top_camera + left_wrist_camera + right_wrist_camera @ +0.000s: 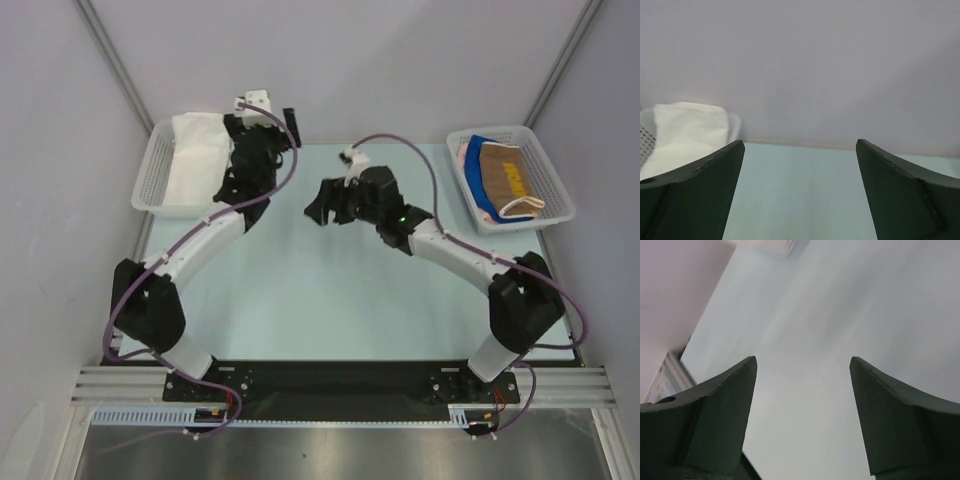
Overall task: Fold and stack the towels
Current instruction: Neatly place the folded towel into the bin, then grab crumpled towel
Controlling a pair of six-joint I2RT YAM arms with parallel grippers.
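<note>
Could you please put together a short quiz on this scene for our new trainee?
1. True or false: both grippers are holding a towel.
2. Where does the white towel lie? A. in the left basket; B. hung on the wall; C. on the floor.
3. Which towel lies on top in the right basket?

Key
1. False: the left gripper and the right gripper both stand open and empty.
2. A.
3. The brown towel with yellow lettering.
</note>
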